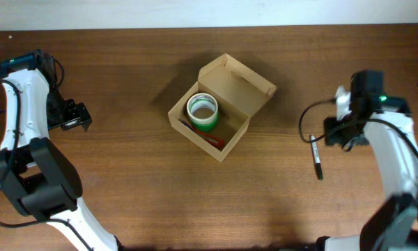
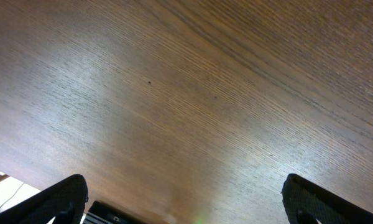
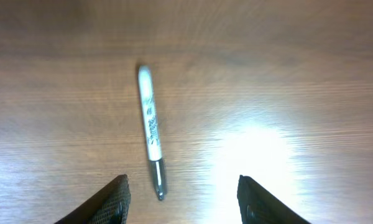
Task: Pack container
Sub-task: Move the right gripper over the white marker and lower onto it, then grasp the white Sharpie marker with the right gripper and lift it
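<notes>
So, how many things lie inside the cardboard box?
2: a green tape roll in the box, near its left corner, and a red pen-like thing beside it. Others may hide underneath.

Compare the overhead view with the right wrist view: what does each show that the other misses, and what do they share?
Only overhead: the open container holding a green tape roll and a red item, plus the left tool far off to the side of it. Only right wrist: printed lettering on the marker, and the right tool clearly open, gripping nothing. Both: the marker lying flat on the wooden table, outside the container.
</notes>
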